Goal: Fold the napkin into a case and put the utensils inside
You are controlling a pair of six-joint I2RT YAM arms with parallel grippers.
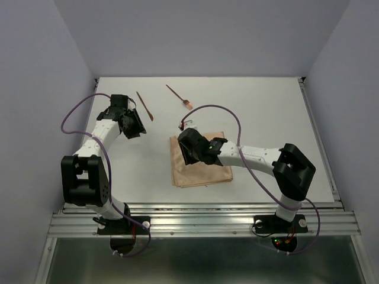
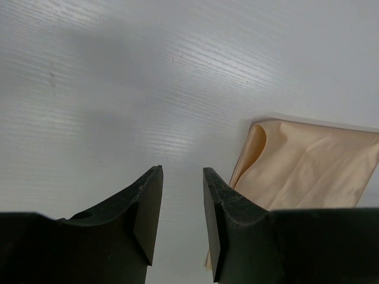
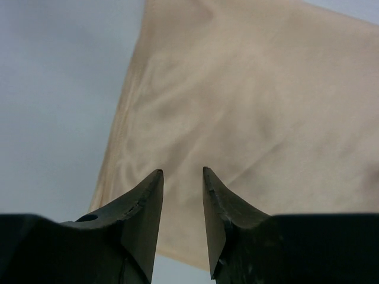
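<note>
Napkin (image 1: 204, 171), a thin tan creased sheet, lies partly folded on the white table (image 1: 266, 106), beneath my right gripper (image 3: 180, 171).
That one and my left gripper (image 2: 180, 171) are slightly parted, empty. Folding is in hand, I judge; next I must pinch an edge. Thin reddish-brown stick utensils (image 1: 144, 106) lie well apart.

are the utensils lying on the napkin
No, both utensils lie on the bare table beyond the napkin, apart from it.
</note>
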